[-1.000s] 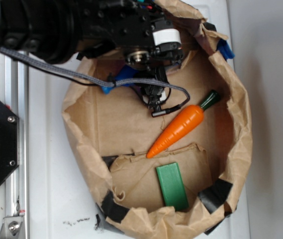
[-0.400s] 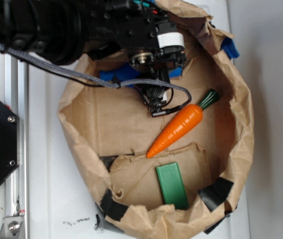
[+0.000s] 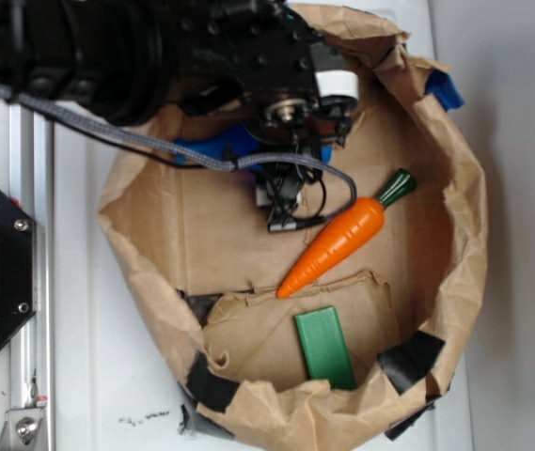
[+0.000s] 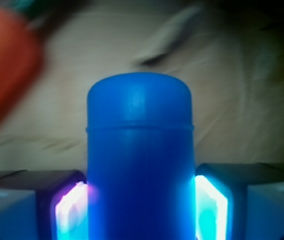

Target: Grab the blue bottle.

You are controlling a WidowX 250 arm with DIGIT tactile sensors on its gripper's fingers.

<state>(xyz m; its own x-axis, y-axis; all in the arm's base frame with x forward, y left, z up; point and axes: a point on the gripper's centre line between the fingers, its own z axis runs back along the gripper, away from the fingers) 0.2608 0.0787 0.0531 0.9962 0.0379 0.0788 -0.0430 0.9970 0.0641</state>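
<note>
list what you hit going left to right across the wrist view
orange carrot at the upper left edge → claw's left finger pad → blue bottle in the middle, filling the gap between the pads → claw's right finger pad

In the exterior view we look almost straight down from well above onto the pale tabletop [image 3: 88,376] and the crumpled brown paper bag [image 3: 455,235] that fills most of the frame. The arm enters from 10 o'clock and hides the bag's upper rim. The whole bag floor is laid out under us, seen from some way off.

The wrist view sits right between the jaws and faces forward along them, very close in: the blue bottle [image 4: 140,160] fills the centre and the background is blurred. Both views share the bottle [image 3: 215,148], the brown bag floor [image 4: 241,100], and the orange carrot [image 3: 335,246], which appears at 10 o'clock in the wrist view [image 4: 7,65].
</note>
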